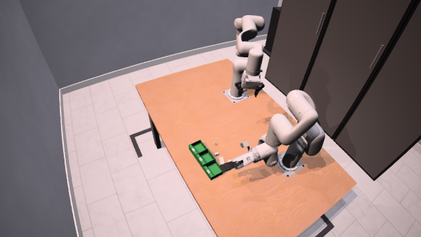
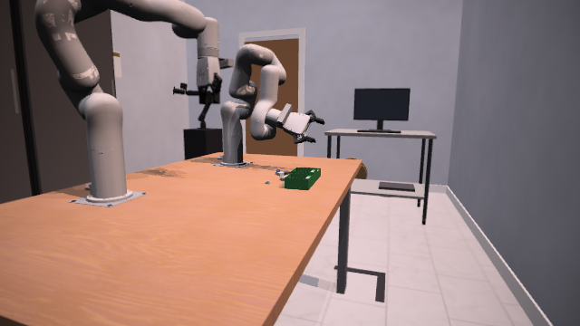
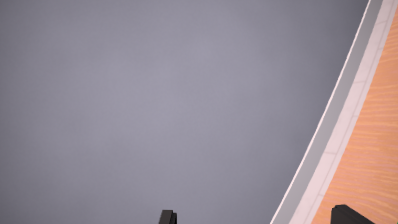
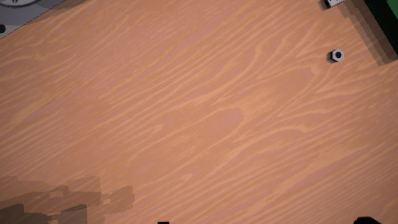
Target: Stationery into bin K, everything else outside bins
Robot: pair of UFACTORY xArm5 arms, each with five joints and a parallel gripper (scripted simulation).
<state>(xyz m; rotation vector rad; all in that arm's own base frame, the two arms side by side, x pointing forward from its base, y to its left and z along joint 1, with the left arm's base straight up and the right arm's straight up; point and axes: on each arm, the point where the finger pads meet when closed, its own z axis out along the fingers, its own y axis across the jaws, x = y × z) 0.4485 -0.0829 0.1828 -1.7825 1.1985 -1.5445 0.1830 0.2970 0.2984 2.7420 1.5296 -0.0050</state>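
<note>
Your left gripper (image 1: pixel 225 166) (image 2: pixel 319 131) (image 3: pixel 256 215) is spread wide and gripping nothing. In the top view it appears across the near end of the bin row; the exterior view places it above the table (image 1: pixel 184 99) (image 2: pixel 181 244) (image 3: pixel 380 135) (image 4: pixel 200 110), pointing outward. Its wrist view faces the grey wall (image 1: pixel 131 29) (image 2: pixel 421 54) (image 3: pixel 150 100), with the table edge at the right of the picture.

Your right gripper (image 1: pixel 248 90) (image 2: pixel 189 109) (image 4: pixel 265 221) is also spread wide and gripping nothing. It is raised, well apart from the bins.

The three green bins (image 1: pixel 210 163) (image 2: pixel 296 183) (image 4: pixel 382 27) stand end to end, flat on the table near its long edge. Each carries a white mark; the letters are too small to read, so you cannot tell which bin is K.

Refer to the loose parts beside the row. A hex nut (image 1: pixel 216 143) (image 2: pixel 267 182) (image 4: pixel 337 55) lies on the table near one end bin. A small silver piece (image 1: pixel 216 154) (image 4: pixel 334 3) lies near the middle bin. A pale flat piece (image 1: pixel 222 160) lies between the row and the left arm. The exterior view also shows a blue item (image 2: pixel 277 171) behind the bins' near corner. You cannot tell which of these is stationery.
</note>
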